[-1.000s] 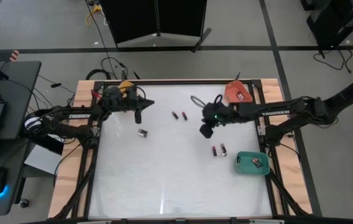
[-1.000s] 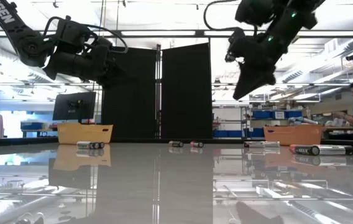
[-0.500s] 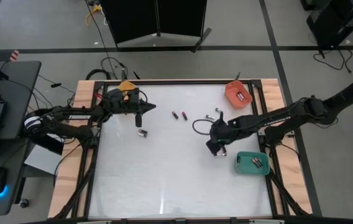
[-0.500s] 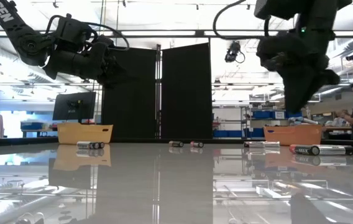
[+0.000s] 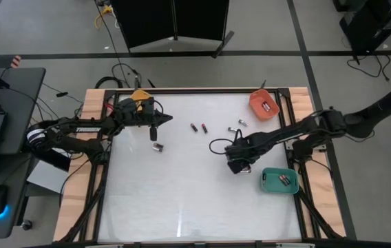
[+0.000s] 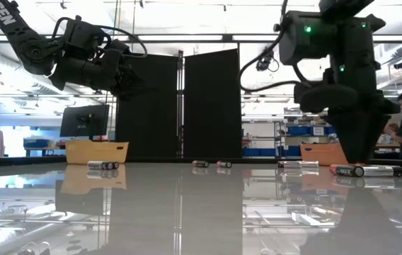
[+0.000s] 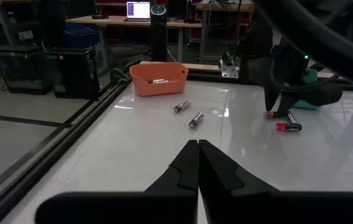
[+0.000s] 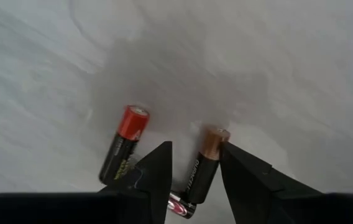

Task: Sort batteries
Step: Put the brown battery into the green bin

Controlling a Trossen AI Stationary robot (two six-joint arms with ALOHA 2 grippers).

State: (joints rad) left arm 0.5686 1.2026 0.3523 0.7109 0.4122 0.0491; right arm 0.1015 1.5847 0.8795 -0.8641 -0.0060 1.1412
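White table (image 5: 182, 200), right hand (image 8: 194, 163) open astride copper-tipped battery (image 8: 202, 167), left hand (image 7: 197, 163) closed, empty.

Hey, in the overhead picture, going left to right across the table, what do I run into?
Left gripper → two batteries side by side → pair of batteries → right gripper → green tray

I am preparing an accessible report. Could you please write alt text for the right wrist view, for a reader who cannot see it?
The right gripper hangs open just above a pale table, its two dark fingers on either side of a copper-topped battery lying flat. A red-topped battery lies beside it, outside the fingers.
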